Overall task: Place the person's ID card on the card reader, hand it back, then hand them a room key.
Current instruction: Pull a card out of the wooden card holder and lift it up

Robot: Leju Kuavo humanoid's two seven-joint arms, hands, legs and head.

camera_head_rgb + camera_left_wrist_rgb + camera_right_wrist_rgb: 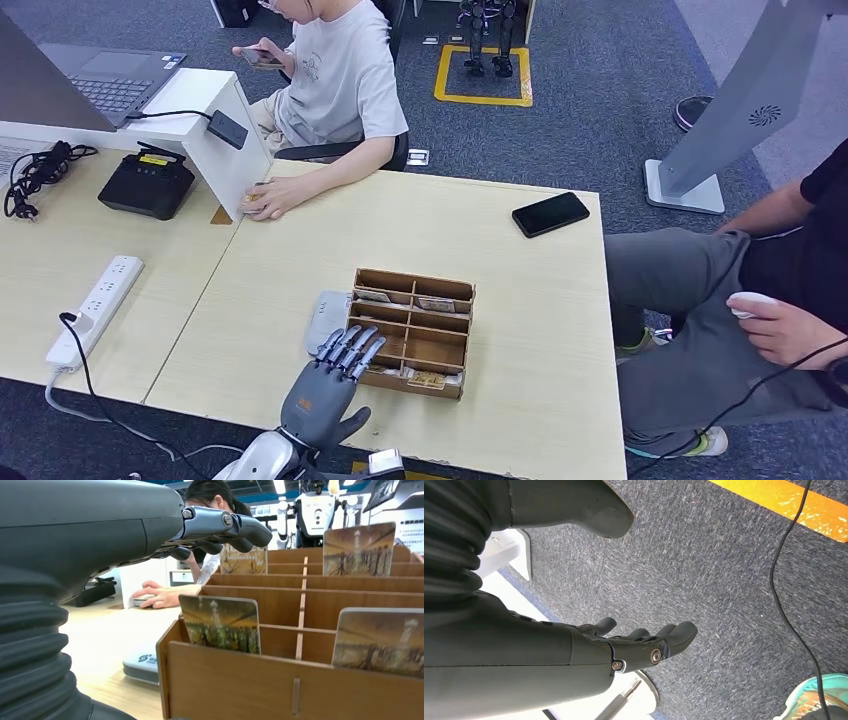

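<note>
My left hand (330, 385) reaches over the table's near edge, fingers stretched out and apart above the near-left corner of a wooden compartment box (412, 332); it holds nothing. Several picture-printed key cards stand in the box, one close by (220, 624) and another beside it (380, 642). The flat grey-white card reader (325, 320) lies against the box's left side, just beyond my fingertips. Across the table a seated person rests a hand (275, 197) on a small pale card-like thing (142, 600). My right hand (644, 645) hangs over the carpet, fingers apart, with nothing in it.
A black phone (550, 214) lies at the far right of the table. A white partition (215, 130), a black desk device (148, 183) and a power strip (97, 310) occupy the left desk. A second person (760, 290) sits close at the right.
</note>
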